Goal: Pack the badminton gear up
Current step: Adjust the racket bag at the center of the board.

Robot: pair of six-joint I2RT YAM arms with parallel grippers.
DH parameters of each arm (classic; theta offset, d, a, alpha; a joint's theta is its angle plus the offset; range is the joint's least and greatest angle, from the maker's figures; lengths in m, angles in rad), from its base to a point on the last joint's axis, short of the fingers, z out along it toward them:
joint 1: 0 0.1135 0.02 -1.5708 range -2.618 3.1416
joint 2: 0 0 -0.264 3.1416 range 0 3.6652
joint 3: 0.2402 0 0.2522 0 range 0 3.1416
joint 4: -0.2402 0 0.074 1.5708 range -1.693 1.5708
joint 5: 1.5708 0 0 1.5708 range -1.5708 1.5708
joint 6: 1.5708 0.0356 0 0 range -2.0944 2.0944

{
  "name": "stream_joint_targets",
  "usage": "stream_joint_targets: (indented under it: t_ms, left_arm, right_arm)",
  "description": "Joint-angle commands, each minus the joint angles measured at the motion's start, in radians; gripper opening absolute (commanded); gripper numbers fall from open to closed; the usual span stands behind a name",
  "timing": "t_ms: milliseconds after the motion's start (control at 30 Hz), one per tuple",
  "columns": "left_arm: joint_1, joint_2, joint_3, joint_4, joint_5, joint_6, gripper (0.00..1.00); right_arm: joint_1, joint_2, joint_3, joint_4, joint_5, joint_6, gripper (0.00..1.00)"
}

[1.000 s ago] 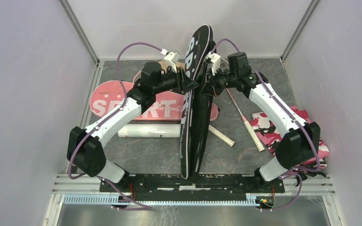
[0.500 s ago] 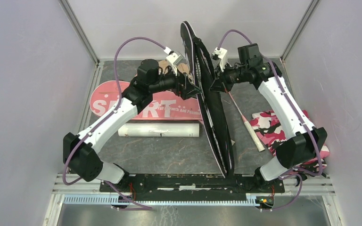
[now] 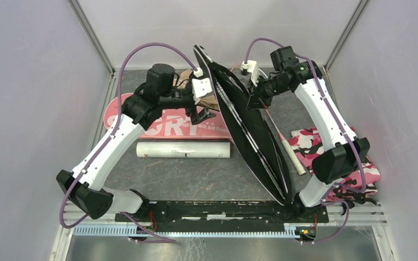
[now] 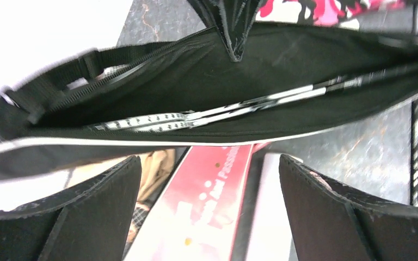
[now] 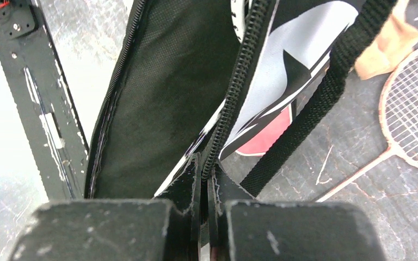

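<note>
The black cover (image 3: 261, 147) hangs unzipped and slanted, its low end near the right arm's base. My right gripper (image 3: 254, 99) is shut on its zipper edge (image 5: 212, 157). A black-and-white seam runs inside the black cover (image 4: 207, 70). My left gripper (image 3: 207, 109) is open and apart from it, fingers (image 4: 87, 212) spread over the pink cover (image 4: 207, 206). The pink cover (image 3: 168, 128) lies flat, printed "SPORT". In front of it lies the white tube (image 3: 185, 149). A racket (image 3: 283, 142) lies on the table, its head (image 5: 413, 125) in the right wrist view.
A pink camouflage cloth (image 3: 329, 155) is bunched at the right, under the right arm. A tan cloth (image 3: 188, 76) sits at the back behind the left gripper. Grey walls close in both sides and the back. The arms' black base bar (image 3: 212, 209) runs along the near edge.
My left gripper opened, let go of the black cover and drew back left. The right gripper kept its hold, and the cover's low end swung to the right.
</note>
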Motion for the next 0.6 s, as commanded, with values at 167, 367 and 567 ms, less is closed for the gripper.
stream_joint_targets:
  t_ms: [167, 367, 567]
  left_arm:
    - [-0.003, 0.018, 0.192, -0.49, 0.038, 0.73, 1.0]
    - [-0.01, 0.08, 0.233, -0.571, 0.02, 0.934, 1.0]
    - [-0.015, 0.15, 0.238, -0.559, -0.046, 1.076, 1.0]
  right_arm:
    - [-0.004, 0.034, 0.03, -0.062, -0.087, -0.135, 0.0]
    - [0.007, 0.049, -0.011, -0.062, -0.14, -0.145, 0.0]
    - [0.034, 0.066, -0.043, -0.063, -0.174, -0.149, 0.0]
